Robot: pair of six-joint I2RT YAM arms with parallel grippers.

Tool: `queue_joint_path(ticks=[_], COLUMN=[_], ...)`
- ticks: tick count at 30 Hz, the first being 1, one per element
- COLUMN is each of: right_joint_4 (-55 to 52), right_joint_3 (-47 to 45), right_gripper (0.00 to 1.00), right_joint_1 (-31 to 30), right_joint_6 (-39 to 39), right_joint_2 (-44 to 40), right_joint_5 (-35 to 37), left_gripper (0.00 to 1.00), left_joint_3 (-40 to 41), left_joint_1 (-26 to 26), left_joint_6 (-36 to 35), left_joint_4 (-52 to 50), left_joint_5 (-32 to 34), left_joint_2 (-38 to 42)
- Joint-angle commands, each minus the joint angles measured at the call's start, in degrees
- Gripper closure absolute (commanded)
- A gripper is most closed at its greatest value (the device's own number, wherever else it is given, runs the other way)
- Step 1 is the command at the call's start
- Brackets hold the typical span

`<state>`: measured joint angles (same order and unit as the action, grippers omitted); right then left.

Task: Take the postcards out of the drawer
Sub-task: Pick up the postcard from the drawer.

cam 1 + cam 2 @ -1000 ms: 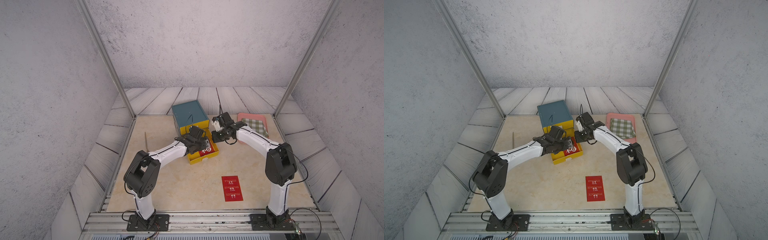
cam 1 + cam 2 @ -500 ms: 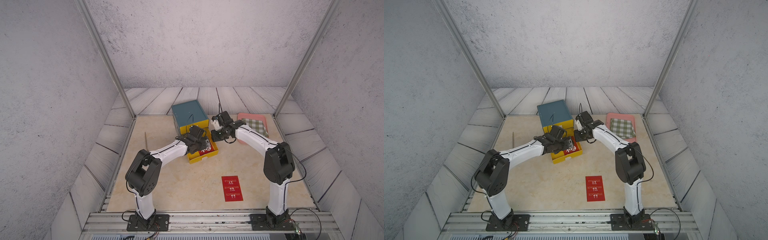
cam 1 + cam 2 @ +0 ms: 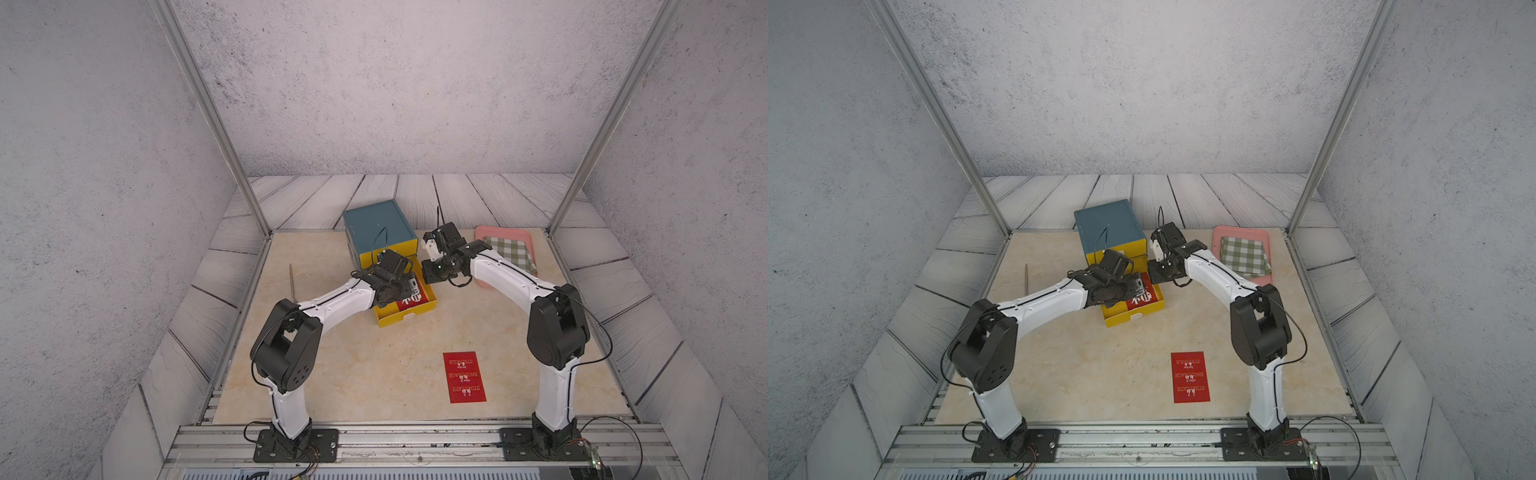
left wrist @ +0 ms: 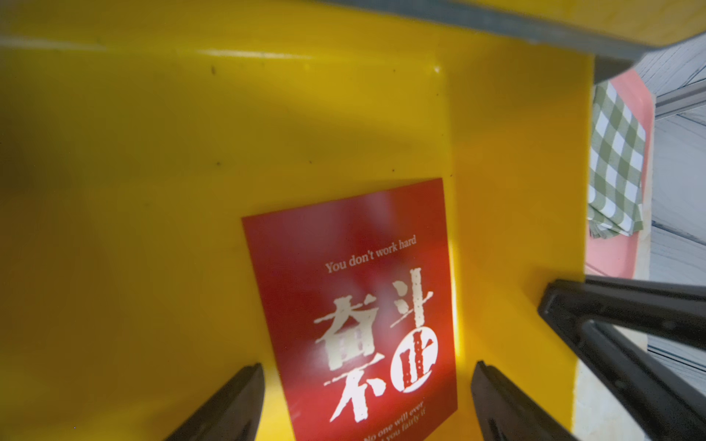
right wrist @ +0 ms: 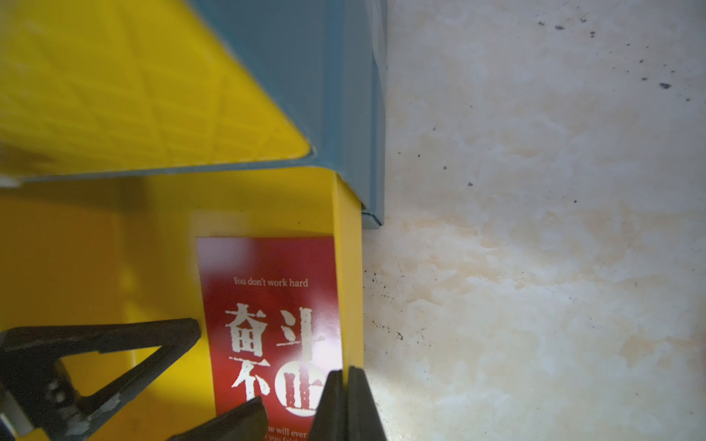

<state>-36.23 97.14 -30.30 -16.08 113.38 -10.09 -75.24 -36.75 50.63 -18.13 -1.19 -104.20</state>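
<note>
A yellow drawer (image 3: 405, 318) (image 3: 1133, 318) stands pulled out of a blue cabinet (image 3: 378, 222). One red postcard (image 3: 411, 300) (image 4: 351, 305) (image 5: 267, 305) lies flat inside it against the right wall. My left gripper (image 3: 409, 291) (image 4: 366, 366) hangs open just above this card, one finger on each side, touching nothing that I can see. My right gripper (image 3: 428, 274) (image 5: 347, 372) is shut, its tips at the rim of the drawer's right wall (image 5: 347, 267). A second red postcard (image 3: 464, 377) (image 3: 1190, 377) lies on the table near the front.
A pink tray (image 3: 505, 230) holding a green-white checked cloth (image 3: 511, 253) sits at the back right, close behind my right arm. A thin stick (image 3: 292, 282) lies at the table's left side. Metal frame posts stand at the back corners.
</note>
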Motion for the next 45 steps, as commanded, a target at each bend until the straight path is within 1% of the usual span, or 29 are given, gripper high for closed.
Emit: queue_joint_path(ticks=[1, 5, 10, 21, 35, 45], right_joint_4=[2.5, 2.6, 2.5, 2.8, 3.2, 3.3], right_joint_3=[1.7, 1.7, 1.6, 0.8, -0.5, -0.8], right_gripper=[1.00, 1.00, 1.00, 1.00, 1.00, 1.00], right_joint_1=[-0.2, -0.2, -0.2, -0.3, -0.3, -0.2], right_joint_6=[-1.0, -1.3, -1.4, -1.8, -2.1, -2.1], right_joint_2=[1.6, 1.6, 1.6, 0.9, 0.1, -0.4], right_joint_5=[-0.4, -0.5, -0.6, -0.8, -1.1, -1.5], left_gripper=[0.09, 0.09, 0.09, 0.09, 0.09, 0.08], left_joint_3=[-1.3, -1.6, -0.3, 3.9, 9.3, 11.4], left_joint_1=[0.4, 0.4, 0.4, 0.5, 1.2, 2.6], left_joint_6=[-1.2, -0.8, 0.5, 2.4, 4.1, 3.1], left_joint_4=[-1.8, -0.9, 4.1, 12.6, 22.8, 29.2], left_joint_5=[2.0, 0.7, -2.9, -6.0, -7.8, -10.7], left_joint_2=[1.7, -0.4, -2.8, -3.2, -2.5, -3.5])
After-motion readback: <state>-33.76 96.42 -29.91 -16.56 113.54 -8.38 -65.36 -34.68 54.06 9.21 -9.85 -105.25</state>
